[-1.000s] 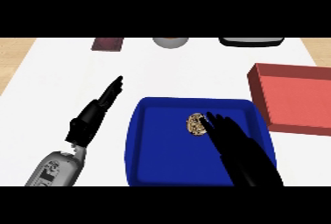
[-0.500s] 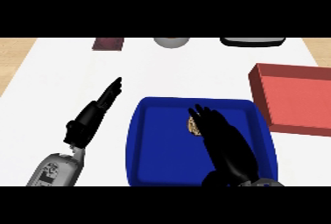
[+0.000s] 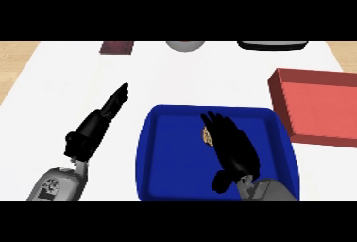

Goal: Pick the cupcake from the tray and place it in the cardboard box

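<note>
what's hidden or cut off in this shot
Head view only:
- Cupcake: mostly hidden by the right robot hand; whether it is gripped cannot be told.
- Red box: cut off by the right edge.
- Grey round thing, dark red thing, black thing: cut off by the top band.

Bright, even, flat light; white counter point(image 3: 83, 75) glare-free; no distinct shadows; no edge distortion

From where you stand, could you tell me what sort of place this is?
Probably a kitchen counter: a white worktop with a wooden edge, a blue tray holding a cupcake, and a red box alongside.
</note>
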